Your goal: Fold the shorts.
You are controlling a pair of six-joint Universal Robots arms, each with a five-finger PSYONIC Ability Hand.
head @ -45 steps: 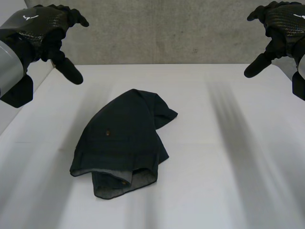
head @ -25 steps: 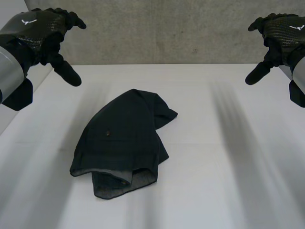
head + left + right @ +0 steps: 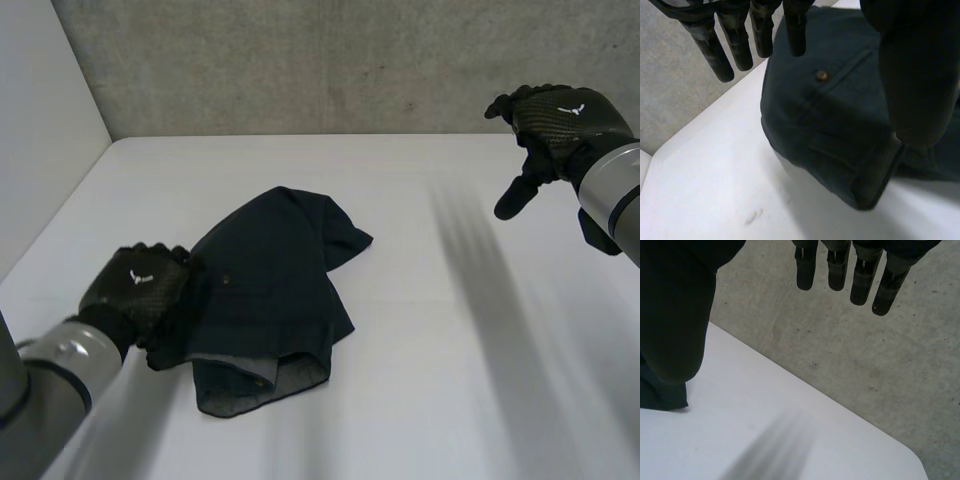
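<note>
Taking hold of the shorts [image 3: 265, 290] at their left edge calls for the left hand [image 3: 140, 290], its fingers straight and apart from the thumb, to close on the hem corner, not the bulk. The right hand [image 3: 555, 120] hangs spread and empty, well apart. The shorts lie dark and crumpled, doubled over, mid-left on the table [image 3: 450, 350], one button [image 3: 821, 75] showing.

Black hands on grey arms

The left hand [image 3: 140, 290] and right hand [image 3: 555, 115] are black, each back faced with a woven carbon-look shell bearing a small white emblem. Their fingers [image 3: 806, 270] are slim, segmented rods with rounded tips; the thumb [image 3: 917, 75] is much thicker. Each wrist joins a smooth grey arm [image 3: 55, 375] ringed by a dark band.
</note>
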